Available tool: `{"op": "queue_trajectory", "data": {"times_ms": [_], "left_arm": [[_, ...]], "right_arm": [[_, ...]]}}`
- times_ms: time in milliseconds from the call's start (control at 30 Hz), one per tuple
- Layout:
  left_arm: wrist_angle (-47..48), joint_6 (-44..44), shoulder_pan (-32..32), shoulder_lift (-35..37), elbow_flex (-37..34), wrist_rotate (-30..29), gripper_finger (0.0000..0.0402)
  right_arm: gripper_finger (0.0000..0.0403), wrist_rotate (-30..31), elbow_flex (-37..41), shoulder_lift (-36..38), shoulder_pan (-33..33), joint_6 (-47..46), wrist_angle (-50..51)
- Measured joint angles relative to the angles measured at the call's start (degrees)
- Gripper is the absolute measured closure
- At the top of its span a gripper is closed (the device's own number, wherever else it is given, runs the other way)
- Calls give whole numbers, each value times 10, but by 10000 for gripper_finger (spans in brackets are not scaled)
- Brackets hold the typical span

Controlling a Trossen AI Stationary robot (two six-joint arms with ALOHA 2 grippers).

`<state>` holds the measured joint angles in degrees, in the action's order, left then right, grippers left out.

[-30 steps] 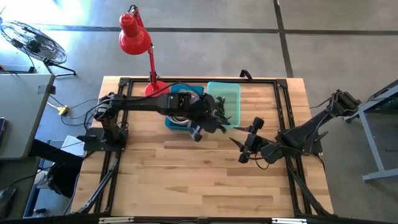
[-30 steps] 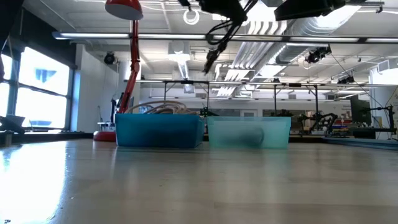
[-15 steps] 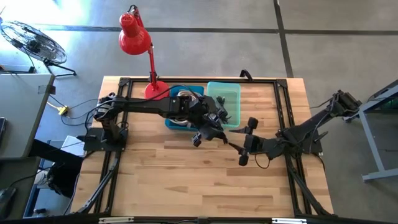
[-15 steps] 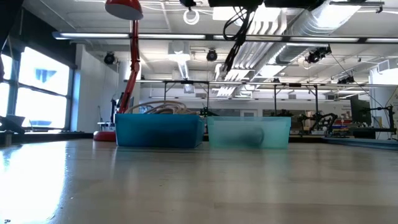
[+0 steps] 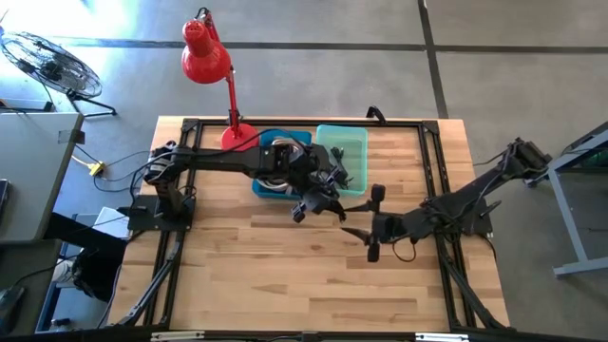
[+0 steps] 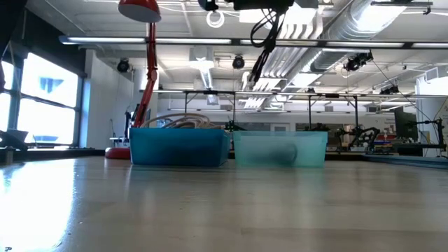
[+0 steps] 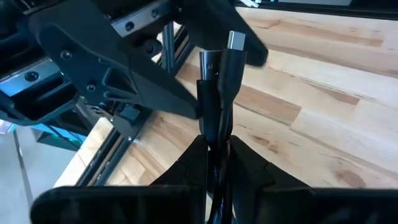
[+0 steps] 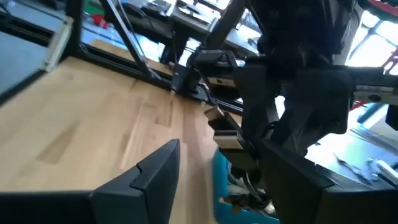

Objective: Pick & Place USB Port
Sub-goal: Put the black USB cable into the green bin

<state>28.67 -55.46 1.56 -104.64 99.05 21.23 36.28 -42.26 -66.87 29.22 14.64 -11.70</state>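
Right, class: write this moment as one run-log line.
left gripper: shut on USB cable, held above table | right gripper: open, facing it | teal bin: behind

Bare table front (image 5: 285, 275) — bins (image 5: 340, 152), lamp (image 5: 211, 66) behind.

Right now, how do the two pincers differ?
The left pincer is shut on a black USB cable, plug pointing outward; the right pincer is open and holds nothing. The left pincer hangs just in front of the bins; the right pincer is nearer the table's middle. Both are dark and off the table.
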Motion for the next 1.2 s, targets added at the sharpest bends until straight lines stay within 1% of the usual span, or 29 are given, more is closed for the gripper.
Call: {"op": "queue_trajectory", "data": {"times_ms": [67, 133, 300, 400, 467, 533, 700, 767, 867, 1000, 1100, 1200], "left_arm": [[0, 0, 0, 0, 0, 6, 368], [-1, 1, 0, 0, 0, 7, 368], [3, 2, -1, 0, -1, 12, 368], [1, 3, -1, 0, -1, 11, 368], [-1, 4, -1, 0, -1, 11, 368], [-2, 4, -1, 0, -1, 11, 368], [2, 9, -1, -1, -1, 14, 368], [5, 11, -2, -1, -1, 13, 367], [18, 18, -1, -1, -1, 15, 340], [30, 43, -1, 0, 1, 15, 291], [43, 71, -1, 0, 2, 14, 260], [68, 93, -1, 0, 2, 3, 236]], "right_arm": [[195, 10, 0, -9, -3, 8, -1], [195, 6, 0, -15, -8, 9, -1], [195, -42, 0, -21, -27, 9, -7], [204, -51, 0, -21, -33, 6, -13], [222, -51, 0, -21, -34, 7, -16], [249, -55, 0, -21, -34, 9, -18], [344, -58, -1, -21, -35, 21, -18], [350, -55, -1, -21, -34, 28, -16], [350, -39, -1, -22, -34, 16, -17], [350, -43, 1, -24, -33, 3, -1], [350, -42, 1, -24, -33, -6, 4], [350, -15, 1, -23, -33, -32, 23]]}}
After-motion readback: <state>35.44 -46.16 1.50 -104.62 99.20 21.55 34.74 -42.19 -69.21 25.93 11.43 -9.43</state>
